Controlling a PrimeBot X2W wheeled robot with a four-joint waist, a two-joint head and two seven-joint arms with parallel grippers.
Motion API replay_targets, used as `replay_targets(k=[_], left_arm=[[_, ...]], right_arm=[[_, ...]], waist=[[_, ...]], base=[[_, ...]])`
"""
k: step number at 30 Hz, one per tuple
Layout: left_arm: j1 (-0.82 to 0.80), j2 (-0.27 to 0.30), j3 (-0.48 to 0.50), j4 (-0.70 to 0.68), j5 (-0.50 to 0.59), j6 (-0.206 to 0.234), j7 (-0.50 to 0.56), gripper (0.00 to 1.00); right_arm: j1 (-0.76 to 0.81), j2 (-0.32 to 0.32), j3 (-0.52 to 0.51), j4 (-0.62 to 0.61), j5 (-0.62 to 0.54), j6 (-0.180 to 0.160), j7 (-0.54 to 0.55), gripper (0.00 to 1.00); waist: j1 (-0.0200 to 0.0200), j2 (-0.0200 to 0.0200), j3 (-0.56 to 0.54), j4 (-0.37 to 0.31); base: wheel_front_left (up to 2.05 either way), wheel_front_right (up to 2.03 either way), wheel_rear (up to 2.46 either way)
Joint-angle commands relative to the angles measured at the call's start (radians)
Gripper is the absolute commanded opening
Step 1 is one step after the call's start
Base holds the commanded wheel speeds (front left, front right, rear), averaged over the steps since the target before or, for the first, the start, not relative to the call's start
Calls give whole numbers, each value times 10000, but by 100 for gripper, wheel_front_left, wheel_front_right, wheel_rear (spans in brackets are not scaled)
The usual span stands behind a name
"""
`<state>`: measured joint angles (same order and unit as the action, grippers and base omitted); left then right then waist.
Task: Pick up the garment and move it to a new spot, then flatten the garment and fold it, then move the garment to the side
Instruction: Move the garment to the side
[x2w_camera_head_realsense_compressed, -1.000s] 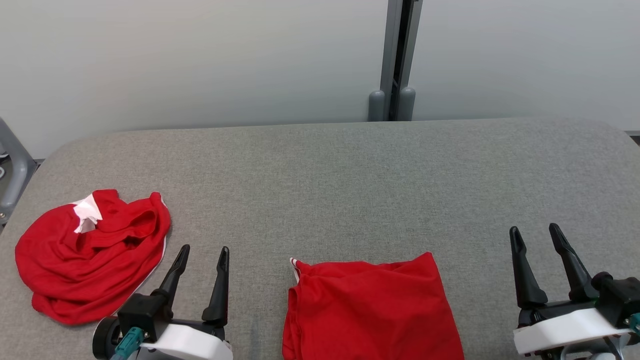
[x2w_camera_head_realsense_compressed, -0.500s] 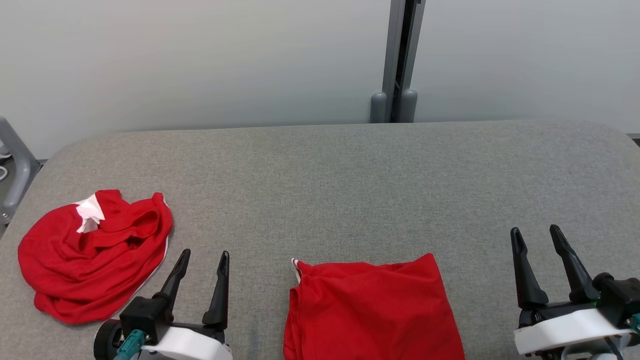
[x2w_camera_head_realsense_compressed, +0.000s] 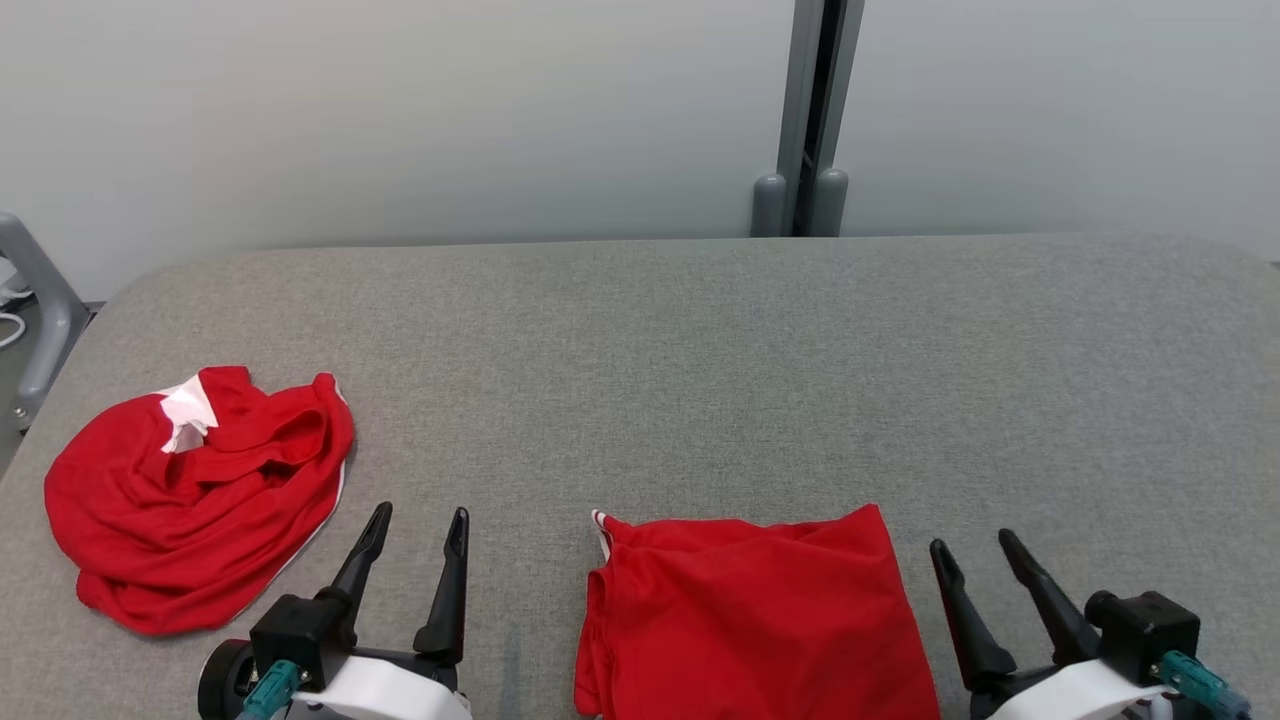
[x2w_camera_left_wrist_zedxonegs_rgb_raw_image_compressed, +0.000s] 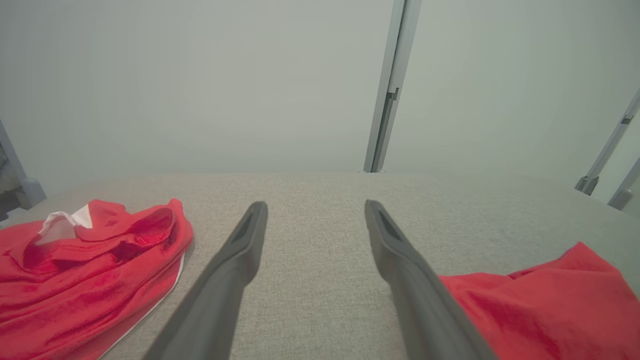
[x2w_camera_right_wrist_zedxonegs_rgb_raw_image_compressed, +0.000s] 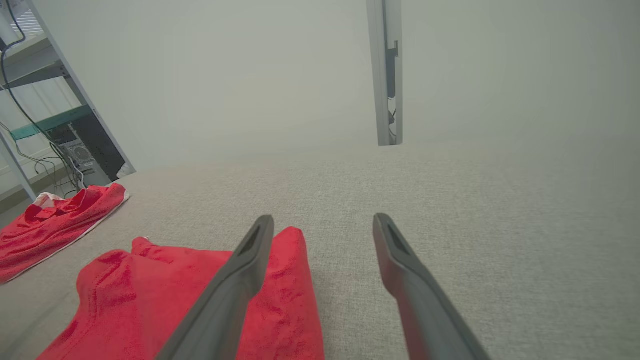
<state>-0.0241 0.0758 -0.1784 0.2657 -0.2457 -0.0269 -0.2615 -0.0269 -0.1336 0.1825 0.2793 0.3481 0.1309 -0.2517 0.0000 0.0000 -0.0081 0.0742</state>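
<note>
Lying folded: garment (x2w_camera_head_realsense_compressed: 750, 620) | left fingers (x2w_camera_head_realsense_compressed: 446, 590) spread | right fingers (x2w_camera_head_realsense_compressed: 966, 622) spread

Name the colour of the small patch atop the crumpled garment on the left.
White; the patch shows best in the head view.

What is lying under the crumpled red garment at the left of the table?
The crumpled garment rests on the grey padded table; a thin white edge shows along its lower right rim. Anything beneath its folds is covered.
</note>
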Motion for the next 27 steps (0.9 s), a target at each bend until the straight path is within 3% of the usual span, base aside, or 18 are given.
replay_targets(k=[1, 6, 25, 26, 27], left_arm=[[-25, -1, 79, -53, 84, -82, -45, 100], [-245, -67, 215, -215, 201, -205, -45, 100], [-823, -145, 170, -4, 609, -531, -45, 100], [-833, -149, 168, 4, 614, -533, -45, 100], [-836, -154, 167, 17, 622, -543, -45, 100]], right_arm=[[-22, -111, 195, 150, 120, -4, 70, 100], [-318, -281, 1004, 945, 788, -4, 445, 100], [-1886, -192, 2172, 3422, 1972, -4, 885, 100], [-1925, -167, 2248, 3495, 2065, -4, 905, 88], [-1972, -160, 2322, 3572, 2168, -4, 897, 27]], waist=[[0, 0, 62, 58], [0, 0, 434, 225], [0, 0, 1307, 589], [0, 0, 1314, 593], [0, 0, 1313, 594]], base=[[0, 0, 0], [0, 0, 0], [0, 0, 0], [0, 0, 0], [0, 0, 0]])
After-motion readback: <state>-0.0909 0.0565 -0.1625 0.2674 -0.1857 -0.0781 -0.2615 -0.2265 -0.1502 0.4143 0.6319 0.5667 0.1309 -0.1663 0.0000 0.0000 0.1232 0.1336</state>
